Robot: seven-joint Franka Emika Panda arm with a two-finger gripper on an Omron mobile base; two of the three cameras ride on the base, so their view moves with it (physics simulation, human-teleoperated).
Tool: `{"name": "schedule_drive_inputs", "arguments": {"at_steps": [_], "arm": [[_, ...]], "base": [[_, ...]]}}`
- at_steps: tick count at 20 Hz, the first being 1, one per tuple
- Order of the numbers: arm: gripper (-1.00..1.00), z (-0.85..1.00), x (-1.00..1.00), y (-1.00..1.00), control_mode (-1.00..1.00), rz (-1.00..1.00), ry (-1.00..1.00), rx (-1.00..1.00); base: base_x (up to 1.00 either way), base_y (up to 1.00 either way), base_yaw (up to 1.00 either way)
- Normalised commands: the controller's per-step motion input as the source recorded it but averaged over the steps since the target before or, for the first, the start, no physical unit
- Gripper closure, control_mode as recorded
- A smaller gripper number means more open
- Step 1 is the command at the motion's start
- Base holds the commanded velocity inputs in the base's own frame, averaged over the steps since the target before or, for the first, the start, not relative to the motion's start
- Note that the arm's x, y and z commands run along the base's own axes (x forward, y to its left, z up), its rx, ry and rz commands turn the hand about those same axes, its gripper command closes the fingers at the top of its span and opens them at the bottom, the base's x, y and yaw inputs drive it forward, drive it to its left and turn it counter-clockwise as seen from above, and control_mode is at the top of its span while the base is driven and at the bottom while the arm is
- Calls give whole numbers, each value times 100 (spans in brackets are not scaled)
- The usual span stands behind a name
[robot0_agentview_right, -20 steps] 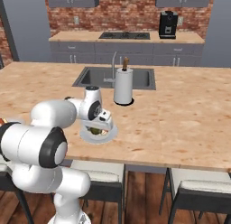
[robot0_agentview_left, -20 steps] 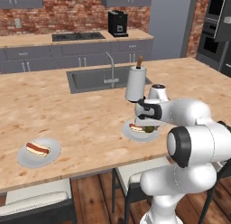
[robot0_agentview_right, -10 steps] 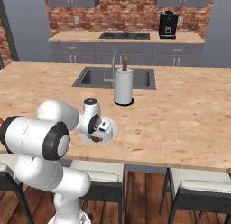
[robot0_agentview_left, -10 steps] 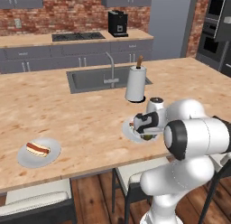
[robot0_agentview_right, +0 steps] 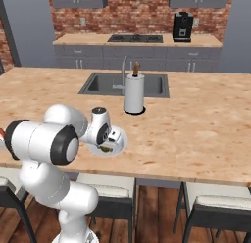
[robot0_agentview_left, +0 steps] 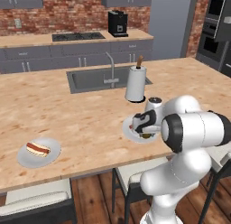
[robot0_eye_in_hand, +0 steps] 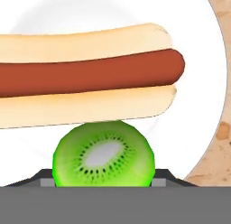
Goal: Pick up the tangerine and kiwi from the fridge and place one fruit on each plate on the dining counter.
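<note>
Jaws shut on kiwi (robot0_eye_in_hand: 103, 153) — above plate (robot0_eye_in_hand: 198, 83) | beside sausage bun (robot0_eye_in_hand: 85, 74)

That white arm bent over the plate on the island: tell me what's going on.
The white arm's gripper is shut on the green cut-faced kiwi, holding it low over the round pale plate at the near edge of the wood-grain dining counter. A hot dog in a pale bun already lies there. The second plate, further left, also holds a hot dog.

White rounded arm (robot0_agentview_left: 189, 128), dark joint bands, glossy segments
</note>
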Motion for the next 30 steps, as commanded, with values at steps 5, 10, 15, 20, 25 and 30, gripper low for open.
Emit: {"name": "schedule_drive_inputs", "arguments": {"at_steps": [5,10,15,20,25,30], "arm": [[100,-5,18,0,-100,-2,0,0],[-100,-4,1,0,-100,0,0,0],[-100,0,0,0,-100,0,0,0],[-100,34,-5,0,-100,0,0,0],[-100,89,-37,6,-100,0,0,0],[-100,100,-96,26,-100,0,1,0]], "base": [[0,0,0],[0,0,0],[0,0,0],[0,0,0],[0,0,0],[0,0,0]]}}
